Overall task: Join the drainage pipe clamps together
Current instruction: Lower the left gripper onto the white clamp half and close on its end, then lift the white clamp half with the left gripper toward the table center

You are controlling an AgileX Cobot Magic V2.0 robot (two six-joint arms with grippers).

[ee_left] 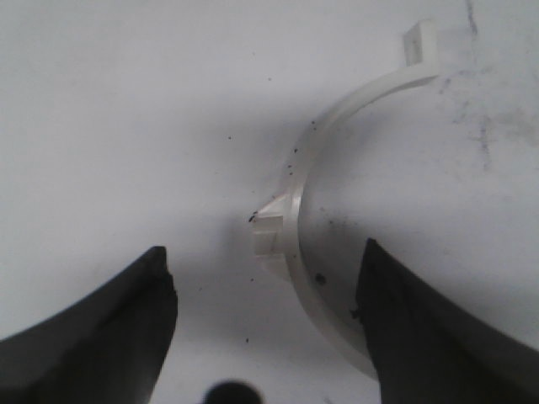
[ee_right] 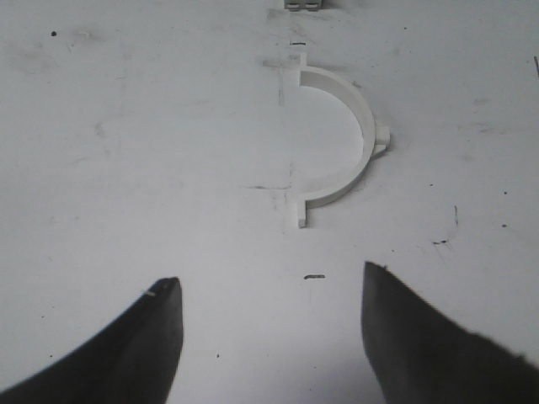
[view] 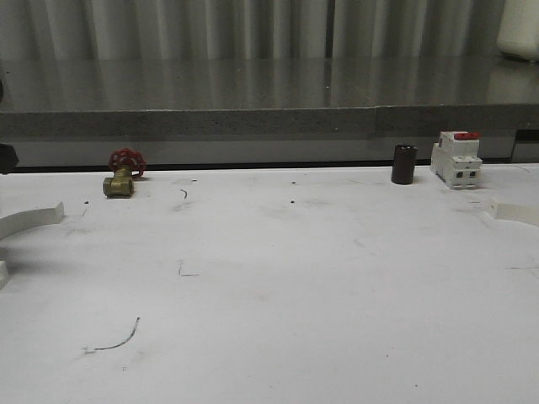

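**Clamp halves lie far apart, both grippers spread and empty**

Clamp halves sit at opposite edges of the white table (view: pixel 269 295). The left half-ring (view: pixel 29 217) lies flat at the far left edge in the front view, one squared tab end showing. At the wrist, the left gripper (ee_left: pixel 265 328) hangs over it with fingers (ee_left: pixel 93 337) released and wide, the arc of that half-ring (ee_left: pixel 303 202) running between them and passing just beside the right-hand finger. It is thin moulded white plastic, smooth and a little glossy, with a small ribbed lug at mid-arc. It looks light and stiff, likely to slide on the table, so pinching across the band near the lug seems the surest hold.

Further along the back sit a brass valve with a red handwheel (view: pixel 123 172), a dark cylinder (view: pixel 403 164) and a white-and-red breaker block (view: pixel 456 158).

The right half-ring (view: pixel 515 210) rests at the right edge. The right gripper (ee_right: pixel 271 337) is likewise open and holding nothing, well short of its half-ring (ee_right: pixel 349 147), whose tab ends point away from its mid-arc lug. Grasping mid-arc would leave both tabs free for mating.
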